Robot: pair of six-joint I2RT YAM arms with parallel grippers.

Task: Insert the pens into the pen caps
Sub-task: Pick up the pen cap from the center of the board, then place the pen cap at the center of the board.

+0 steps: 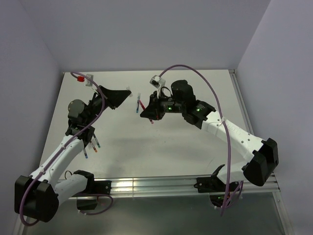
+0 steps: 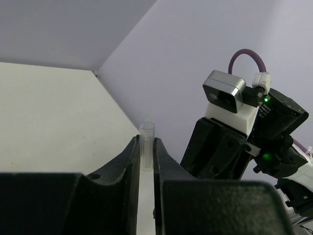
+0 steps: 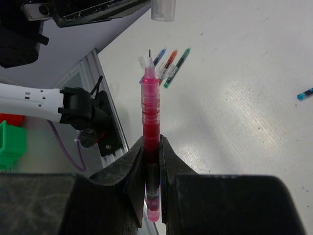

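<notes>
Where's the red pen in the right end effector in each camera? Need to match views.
Top external: red pen near centre, sticking out of the right end effector, pointing left.
Left wrist: not in it.
Right wrist: upright at centre, clamped.
Shared landmark: the clear cap in the left end effector, also at the right wrist view's top edge.

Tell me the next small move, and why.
Probably nudge the right end effector so the tip of the red pen lines up with the clear cap. The left end effector holds that cap; in the right wrist view the tip sits short of it and off to one side.
</notes>
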